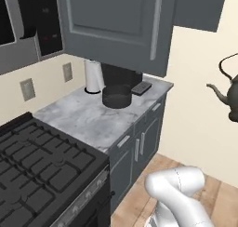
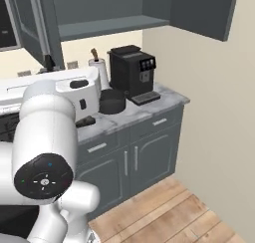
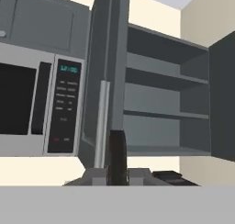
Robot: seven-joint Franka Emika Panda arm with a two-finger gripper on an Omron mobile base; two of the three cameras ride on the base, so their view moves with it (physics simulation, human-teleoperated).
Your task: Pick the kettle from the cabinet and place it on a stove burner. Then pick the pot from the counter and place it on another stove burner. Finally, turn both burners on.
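The kettle [image 1: 228, 93] hangs beside the open cabinet [image 1: 116, 26], fingers [image 3: 117, 161] apparently clamped on its handle.

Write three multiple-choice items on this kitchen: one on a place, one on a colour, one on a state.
1. Where is the pot?
A. on a stove burner
B. on the counter
C. on a shelf

2. What colour is the coffee machine?
A. white
B. red
C. black

3. How does the cabinet stand?
A. doors open
B. doors shut
C. doors removed

Key: 1 B, the pot sits on the marble in front of the coffee machine. 2 C, its body is black in the right base view. 3 A, the hand view looks past the swung-out doors straight onto the shelves.
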